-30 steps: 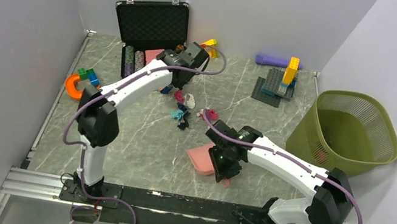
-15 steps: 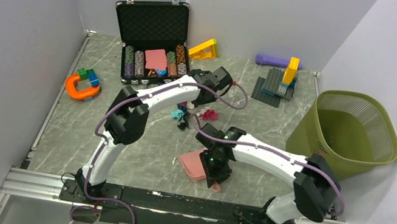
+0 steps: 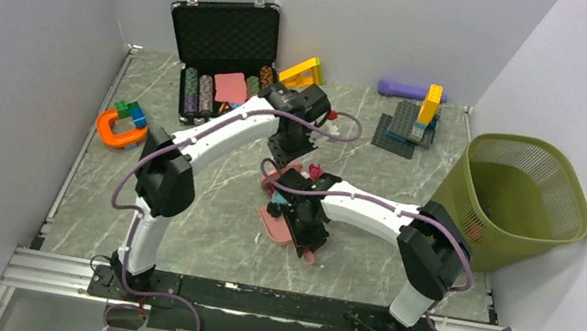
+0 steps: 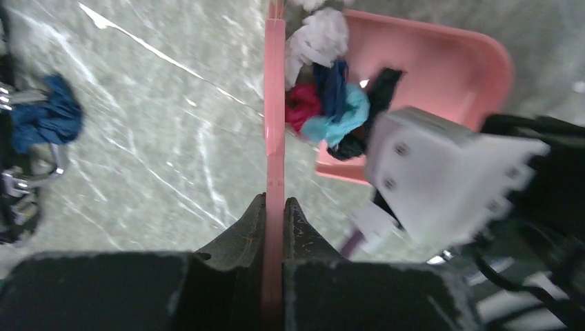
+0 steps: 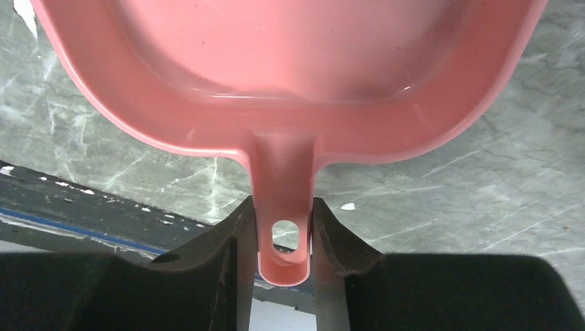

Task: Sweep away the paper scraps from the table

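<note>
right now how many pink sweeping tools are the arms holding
2: the dustpan, its handle in the right gripper; a thin flat sweeper clamped in the left gripper, beside the paper scraps.

You have no text, label, brand, number or sign that can be read in any of the three views. The striped poker chips (image 3: pixel 225 92) in the black case (image 3: pixel 224 33) at the far side of the worktop (image 3: pixel 198 222) are too small for you to tell whether their faces carry any marking.
</note>
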Robot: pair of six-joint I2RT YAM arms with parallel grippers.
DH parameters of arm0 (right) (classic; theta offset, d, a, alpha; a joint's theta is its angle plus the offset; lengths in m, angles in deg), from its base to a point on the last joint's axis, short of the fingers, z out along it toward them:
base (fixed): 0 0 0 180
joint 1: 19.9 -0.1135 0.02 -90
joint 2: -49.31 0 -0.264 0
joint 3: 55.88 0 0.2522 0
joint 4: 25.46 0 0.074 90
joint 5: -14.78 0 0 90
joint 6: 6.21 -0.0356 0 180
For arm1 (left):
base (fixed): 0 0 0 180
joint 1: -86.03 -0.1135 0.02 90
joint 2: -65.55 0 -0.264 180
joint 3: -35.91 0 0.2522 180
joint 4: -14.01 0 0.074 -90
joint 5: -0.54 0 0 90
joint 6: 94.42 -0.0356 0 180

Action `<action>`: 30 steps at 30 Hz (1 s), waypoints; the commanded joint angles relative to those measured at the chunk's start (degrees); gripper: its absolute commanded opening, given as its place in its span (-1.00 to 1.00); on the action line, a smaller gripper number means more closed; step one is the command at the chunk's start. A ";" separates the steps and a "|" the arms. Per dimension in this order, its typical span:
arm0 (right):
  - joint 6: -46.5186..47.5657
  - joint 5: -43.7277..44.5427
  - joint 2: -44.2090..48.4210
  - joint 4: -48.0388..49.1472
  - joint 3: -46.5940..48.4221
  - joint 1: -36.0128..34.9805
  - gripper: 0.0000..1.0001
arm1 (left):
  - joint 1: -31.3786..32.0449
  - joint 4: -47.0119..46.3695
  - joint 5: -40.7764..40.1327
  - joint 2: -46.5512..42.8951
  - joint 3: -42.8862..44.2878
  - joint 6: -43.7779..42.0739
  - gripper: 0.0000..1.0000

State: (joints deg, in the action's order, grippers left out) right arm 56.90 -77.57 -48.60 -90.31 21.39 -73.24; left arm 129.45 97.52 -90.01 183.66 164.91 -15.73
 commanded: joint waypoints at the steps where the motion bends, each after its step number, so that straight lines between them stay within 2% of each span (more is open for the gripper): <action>1: -0.04 5.97 0.64 3.15 0.04 0.16 -1.00 | 0.88 6.92 8.07 -8.78 -1.88 6.81 -0.97; 9: 2.27 9.62 6.42 9.95 -5.23 0.02 -1.00 | 0.63 8.99 -1.49 -15.63 -1.32 13.77 -1.00; 12: 2.82 11.29 9.55 11.41 -6.78 -0.40 -1.00 | -1.29 8.11 -5.18 -17.18 0.32 16.14 -1.00; 14: 2.96 12.28 12.02 12.17 -7.62 -0.69 -1.00 | -3.81 5.10 -4.21 -18.30 0.32 16.86 -1.00; 17: 1.89 11.55 16.44 11.67 -9.39 -0.90 -1.00 | -6.48 -5.29 -0.08 -18.82 -1.19 15.25 -1.00; 20: -0.15 9.50 19.50 10.20 -11.83 -0.89 -1.00 | -6.56 -11.54 1.50 -14.71 0.84 12.70 -1.00; 23: -3.42 9.11 22.51 7.09 -14.43 -0.93 -1.00 | -6.52 -15.14 0.69 -9.28 5.45 12.02 -1.00; 26: -6.59 5.62 24.55 4.63 -15.59 -0.93 -1.00 | -6.47 -17.87 1.13 -3.77 10.08 7.67 -1.00; 30: -9.72 3.98 21.82 -0.59 -14.01 -0.39 -1.00 | -5.40 -23.86 2.53 0.81 10.09 1.12 -1.00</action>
State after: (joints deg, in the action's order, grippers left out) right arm 52.00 -71.05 -25.78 -85.53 5.96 -73.94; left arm 122.92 82.09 -89.27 181.45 173.66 -7.01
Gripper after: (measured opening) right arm 0.336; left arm 0.105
